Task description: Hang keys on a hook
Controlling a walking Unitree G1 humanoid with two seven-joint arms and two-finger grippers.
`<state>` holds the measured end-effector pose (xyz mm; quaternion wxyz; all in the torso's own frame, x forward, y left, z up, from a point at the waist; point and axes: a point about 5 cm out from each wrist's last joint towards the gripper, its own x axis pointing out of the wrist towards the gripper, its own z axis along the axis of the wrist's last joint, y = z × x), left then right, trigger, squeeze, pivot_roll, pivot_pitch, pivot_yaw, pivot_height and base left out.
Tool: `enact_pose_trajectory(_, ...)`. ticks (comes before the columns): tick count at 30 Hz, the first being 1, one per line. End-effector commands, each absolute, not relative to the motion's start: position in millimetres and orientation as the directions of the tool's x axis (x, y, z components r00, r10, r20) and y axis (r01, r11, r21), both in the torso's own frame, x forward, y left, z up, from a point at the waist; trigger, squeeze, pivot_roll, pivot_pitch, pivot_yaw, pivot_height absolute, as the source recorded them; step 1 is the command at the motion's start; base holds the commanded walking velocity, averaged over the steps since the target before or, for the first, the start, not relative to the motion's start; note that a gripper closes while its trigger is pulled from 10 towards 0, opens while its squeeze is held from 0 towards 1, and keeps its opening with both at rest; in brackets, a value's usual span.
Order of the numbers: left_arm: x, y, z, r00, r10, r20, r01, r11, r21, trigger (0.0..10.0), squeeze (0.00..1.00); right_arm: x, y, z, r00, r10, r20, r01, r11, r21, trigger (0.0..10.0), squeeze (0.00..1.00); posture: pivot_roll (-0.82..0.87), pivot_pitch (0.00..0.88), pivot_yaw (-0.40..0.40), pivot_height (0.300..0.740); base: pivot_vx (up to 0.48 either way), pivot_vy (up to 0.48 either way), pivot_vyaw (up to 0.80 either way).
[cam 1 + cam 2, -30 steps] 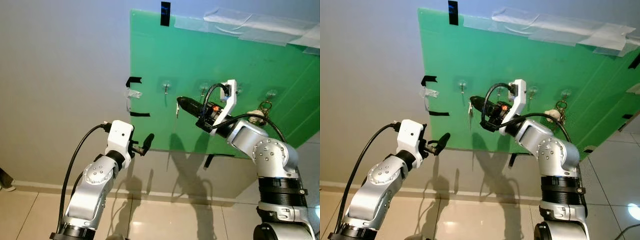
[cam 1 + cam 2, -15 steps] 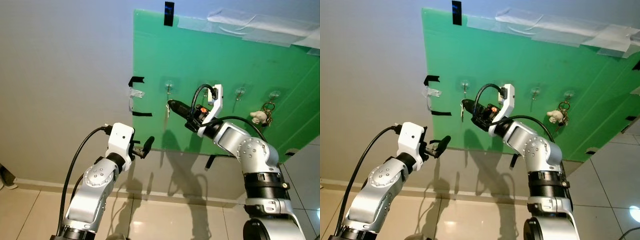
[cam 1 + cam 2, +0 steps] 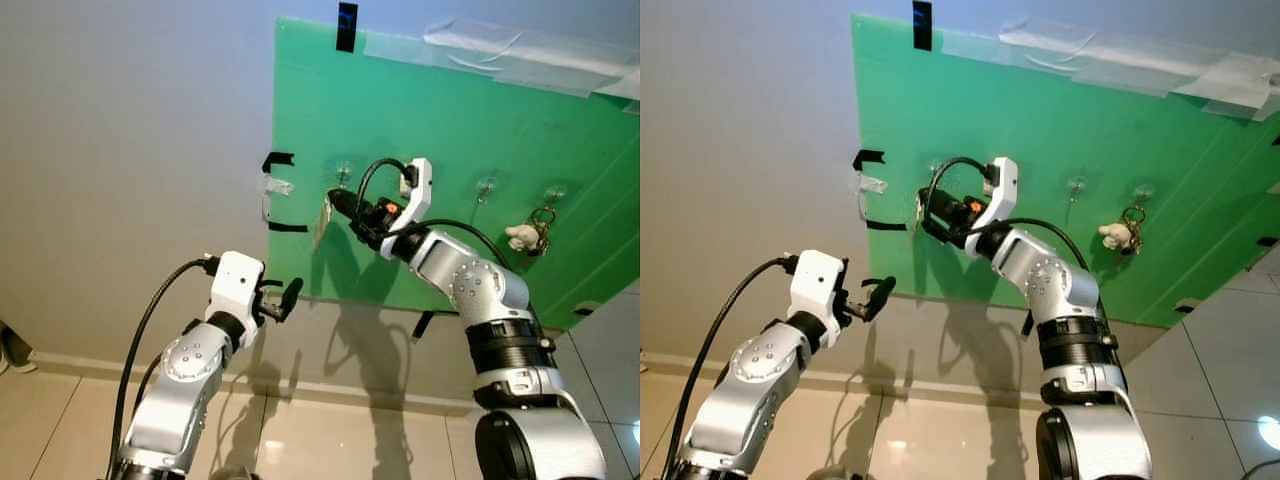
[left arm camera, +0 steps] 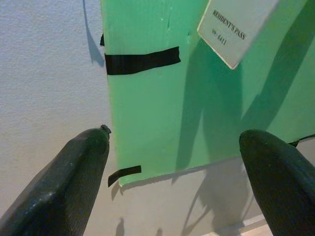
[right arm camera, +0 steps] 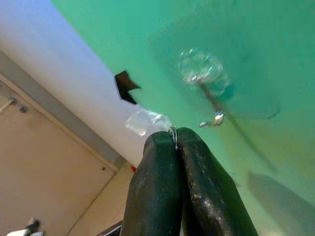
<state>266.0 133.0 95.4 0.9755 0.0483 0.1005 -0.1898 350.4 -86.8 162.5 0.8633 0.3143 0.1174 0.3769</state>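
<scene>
One key ring (image 5: 173, 132) sits clamped in the right gripper (image 3: 338, 203), just short of the hook (image 5: 210, 105); misalignment risks missing it. Left gripper (image 4: 179, 182) jaws stand apart.

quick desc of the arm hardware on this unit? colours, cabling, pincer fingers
Both arms have silver metallic shells with round joint caps. Each wrist carries a white camera housing fed by a looping black cable. The left pincer and right pincer each have two long black rounded fingers. The right arm shows black ribbed rings below the shoulder and an orange-red spot near its wrist.

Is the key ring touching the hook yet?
Apart. The right wrist view shows green board between the ring pinched in the right gripper and the hook.
</scene>
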Motion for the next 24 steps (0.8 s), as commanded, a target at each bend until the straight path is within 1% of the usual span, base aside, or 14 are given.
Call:
enact_pose_trajectory(1,265,131,100,0.911,-0.364,-0.196,0.382,0.922,0.063,10.0,0.00,354,-91,166,0.702,0.711,0.048,-0.580,0.531,0.617,10.0,0.00,0.11,0.000,-0.103,0.740,0.000,0.000,0.00)
enact_pose_trajectory(2,265,132,100,0.912,-0.362,-0.196,0.380,0.923,0.066,10.0,0.00,358,-93,170,0.715,0.696,0.067,-0.599,0.560,0.572,10.0,0.00,0.11,0.000,-0.103,0.740,0.000,0.000,0.00)
enact_pose_trajectory(6,266,132,100,0.912,-0.360,-0.195,0.379,0.923,0.068,10.0,0.00,360,-95,172,0.724,0.686,0.071,-0.606,0.585,0.539,10.0,0.00,0.11,0.000,-0.102,0.740,0.000,0.000,0.00)
enact_pose_trajectory(7,266,133,100,0.912,-0.360,-0.195,0.379,0.923,0.069,10.0,0.00,362,-96,170,0.736,0.675,0.056,-0.602,0.613,0.511,10.0,0.00,0.11,0.000,-0.100,0.740,0.000,0.000,0.00)
enact_pose_trajectory(9,266,133,100,0.912,-0.361,-0.195,0.380,0.922,0.070,10.0,0.00,363,-97,169,0.743,0.667,0.050,-0.597,0.628,0.499,10.0,0.00,0.11,0.000,-0.098,0.740,0.000,0.000,0.00)
enact_pose_trajectory(13,266,132,100,0.911,-0.364,-0.195,0.383,0.921,0.072,10.0,0.00,364,-100,169,0.754,0.655,0.055,-0.588,0.634,0.502,10.0,0.00,0.11,0.000,-0.094,0.740,0.000,0.000,0.00)
enact_pose_trajectory(17,267,132,100,0.908,-0.371,-0.197,0.391,0.917,0.076,10.0,0.00,366,-106,166,0.772,0.632,0.068,-0.560,0.627,0.541,10.0,0.00,0.11,0.000,-0.086,0.740,0.000,0.000,0.00)
enact_pose_trajectory(24,266,132,100,0.903,-0.380,-0.201,0.403,0.911,0.087,10.0,0.00,368,-109,165,0.788,0.609,0.087,-0.553,0.639,0.535,10.0,0.00,0.12,0.000,-0.082,0.740,0.000,0.000,0.00)
